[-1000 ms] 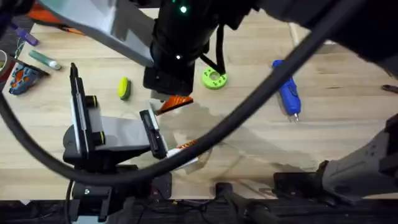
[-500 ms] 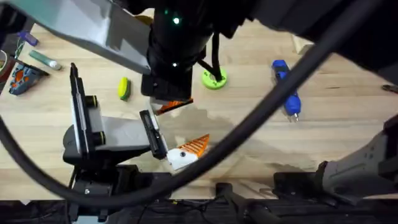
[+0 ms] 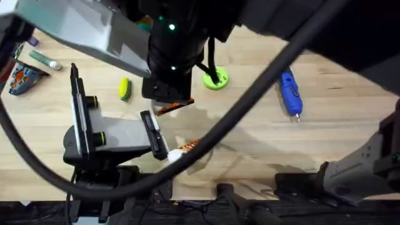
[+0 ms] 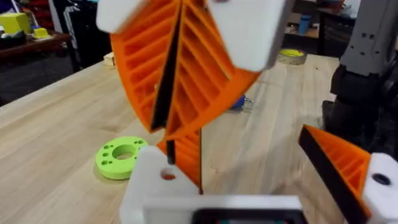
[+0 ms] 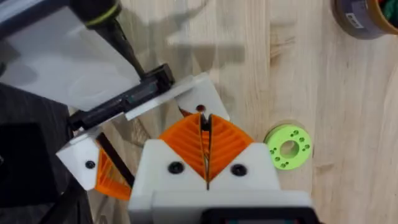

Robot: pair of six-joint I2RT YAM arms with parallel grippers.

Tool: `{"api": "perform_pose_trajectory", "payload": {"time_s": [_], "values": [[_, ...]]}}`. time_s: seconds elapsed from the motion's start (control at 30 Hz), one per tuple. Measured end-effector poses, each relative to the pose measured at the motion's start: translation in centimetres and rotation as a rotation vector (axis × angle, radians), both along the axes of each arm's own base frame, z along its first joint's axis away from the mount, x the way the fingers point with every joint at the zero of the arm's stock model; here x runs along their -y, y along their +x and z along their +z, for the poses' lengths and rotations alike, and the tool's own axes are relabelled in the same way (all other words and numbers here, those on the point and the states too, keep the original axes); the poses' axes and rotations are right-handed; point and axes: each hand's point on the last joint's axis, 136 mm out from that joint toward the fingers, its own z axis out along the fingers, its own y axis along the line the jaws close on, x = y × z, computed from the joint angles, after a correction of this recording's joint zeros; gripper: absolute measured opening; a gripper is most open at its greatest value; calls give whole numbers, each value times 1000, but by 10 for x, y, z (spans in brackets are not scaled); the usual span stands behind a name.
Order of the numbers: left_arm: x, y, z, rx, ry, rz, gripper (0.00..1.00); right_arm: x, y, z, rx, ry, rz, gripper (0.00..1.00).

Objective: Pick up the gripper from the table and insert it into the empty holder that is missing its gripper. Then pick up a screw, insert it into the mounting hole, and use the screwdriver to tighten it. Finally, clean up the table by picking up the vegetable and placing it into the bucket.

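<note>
My right gripper [image 3: 170,105] [image 4: 177,68] [image 5: 205,146] is shut on a small black screw, right over the mounting hole of the white holder [image 4: 149,186] [image 5: 193,93], where the orange gripper already sits. The holder is one jaw of my left gripper [image 3: 181,128] [image 4: 261,180], which is open. Its other jaw carries an orange ribbed pad [image 4: 342,165]. The blue screwdriver [image 3: 290,94] lies to the right on the table. The yellow-green vegetable [image 3: 125,88] lies left of the right gripper. The tan bucket [image 5: 367,15] with its pale label stands beyond the green disc.
A green round disc with holes [image 3: 215,79] [image 4: 121,158] [image 5: 287,147] lies close behind the two grippers. Small colourful items [image 3: 22,78] sit at the table's far left. The right arm and its cable [image 3: 262,87] cross low over the middle.
The right arm and its cable have shifted slightly across the overhead view. Its gripper stays over the holder with the orange piece. Left arm unchanged.
</note>
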Motion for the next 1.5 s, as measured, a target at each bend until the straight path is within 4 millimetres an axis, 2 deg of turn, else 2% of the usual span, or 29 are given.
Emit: {"api": "perform_pose_trajectory", "payload": {"time_s": [1.07, 1.5], "values": [[0, 0, 0, 0, 0, 0, 987, -2, 1, -1, 1, 2, -1, 5], [0, 0, 0, -6, -2, 0, 986, -5, 3, -14, -13, -28, -2, 5]]}}
